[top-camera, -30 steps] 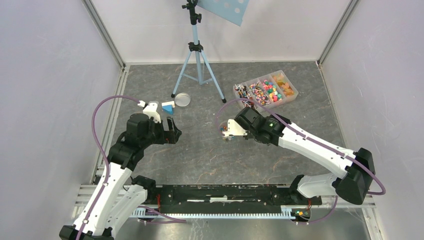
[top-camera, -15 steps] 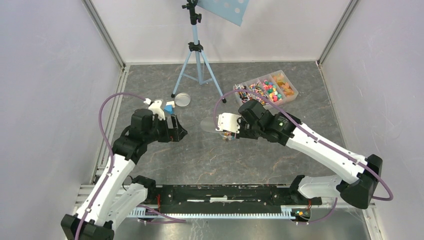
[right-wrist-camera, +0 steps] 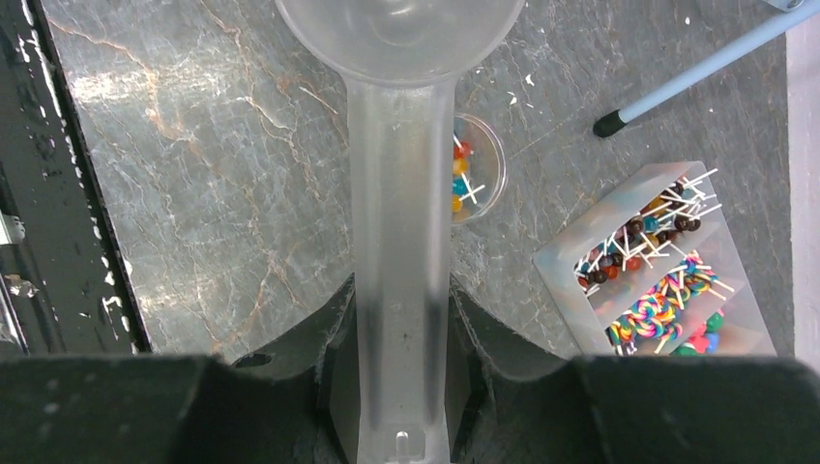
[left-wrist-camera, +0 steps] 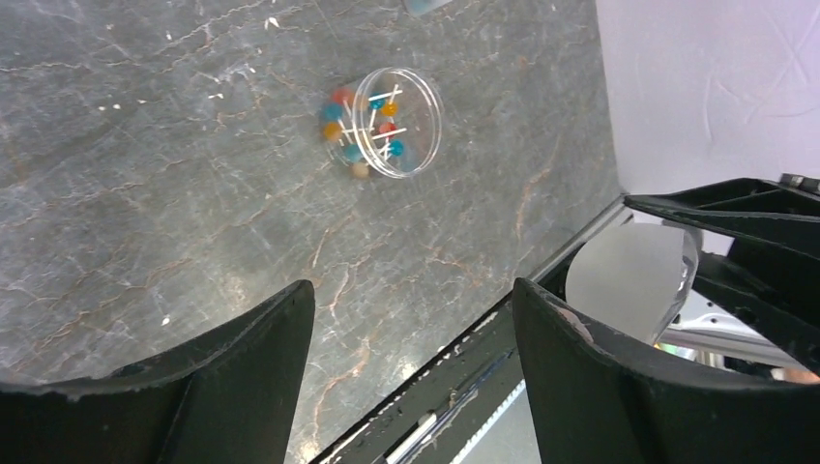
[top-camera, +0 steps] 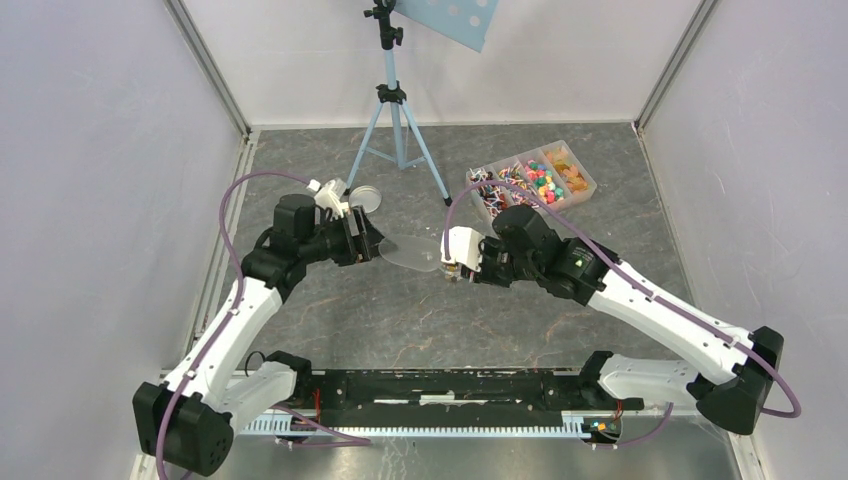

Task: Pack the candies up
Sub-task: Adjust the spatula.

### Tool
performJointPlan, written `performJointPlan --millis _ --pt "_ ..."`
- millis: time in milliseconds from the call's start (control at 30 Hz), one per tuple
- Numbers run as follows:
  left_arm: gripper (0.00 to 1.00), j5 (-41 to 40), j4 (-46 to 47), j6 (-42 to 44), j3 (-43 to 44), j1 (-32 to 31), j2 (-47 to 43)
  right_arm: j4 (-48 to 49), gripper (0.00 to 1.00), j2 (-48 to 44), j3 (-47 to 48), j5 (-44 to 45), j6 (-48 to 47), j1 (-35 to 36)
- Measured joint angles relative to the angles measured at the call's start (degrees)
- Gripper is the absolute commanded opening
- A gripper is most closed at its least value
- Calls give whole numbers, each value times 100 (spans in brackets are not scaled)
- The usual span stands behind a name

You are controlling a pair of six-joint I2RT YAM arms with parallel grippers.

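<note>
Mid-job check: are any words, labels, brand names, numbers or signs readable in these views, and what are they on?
No text can be read in any view.
Blue sheet on the tripod: white dots only, no lettering.
Compartment tray: no label visible.
Translucent scoop: no markings visible.
Small round dish: plain and clear, no print.
</note>
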Motion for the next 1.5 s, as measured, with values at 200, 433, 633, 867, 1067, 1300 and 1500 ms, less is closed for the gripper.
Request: performJointPlan --millis 200,433,633,867,1067,1300,1500 --pt "98 -85 -103 -59 72 2 -37 125 0 48 -76 -85 111 -168" --pt "100 -1010 -673 -57 603 7 -520 127 0 437 -76 -116 262 -400" --pt "99 -820 -588 -59 719 9 -251 151 0 549 -79 -358 372 -400" --pt "100 -623 -579 -59 656 9 -42 223 0 597 -79 -396 424 -404" --pt "100 -1014 -706 -68 739 74 -278 240 0 706 -168 -343 437 -417" --pt "90 -404 -221 -205 688 81 -302 212 0 988 -203 -345 450 -415" --pt "77 70 76 -229 450 81 68 323 0 988 -203 -455 525 -415"
